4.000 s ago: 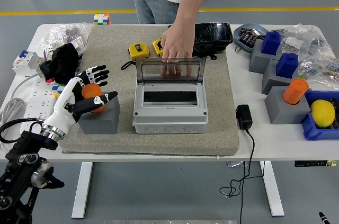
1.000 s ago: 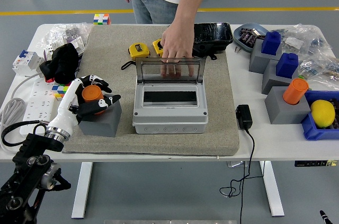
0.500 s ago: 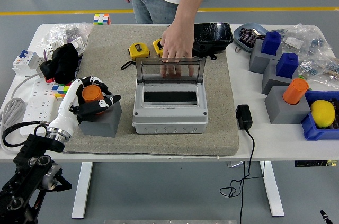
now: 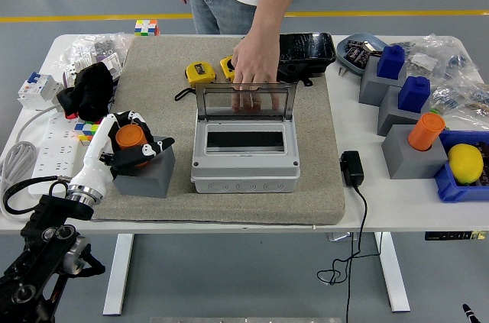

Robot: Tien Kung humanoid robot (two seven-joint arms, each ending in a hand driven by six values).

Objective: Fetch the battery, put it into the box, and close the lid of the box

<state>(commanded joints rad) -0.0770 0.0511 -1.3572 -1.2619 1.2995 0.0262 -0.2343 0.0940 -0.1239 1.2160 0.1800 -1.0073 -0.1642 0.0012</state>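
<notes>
"Where's the battery?"

"Far left: the orange battery [image 4: 131, 137] stands upright in a grey block [image 4: 144, 170], with the left robot hand [image 4: 128, 149] clenched around it."

"And the box?"

"The box [image 4: 244, 156] lies to its right, lid raised."

The left arm [image 4: 46, 239] rises from the lower left corner, its black joints low and its white forearm angled up and to the right. The left hand [image 4: 128, 147] sits at its end with all 5 fingers [image 4: 157, 144] curled inward in a closed grasp, thumb toward the near side. The right arm is out of view but for a fingertip at the lower right corner.
</notes>
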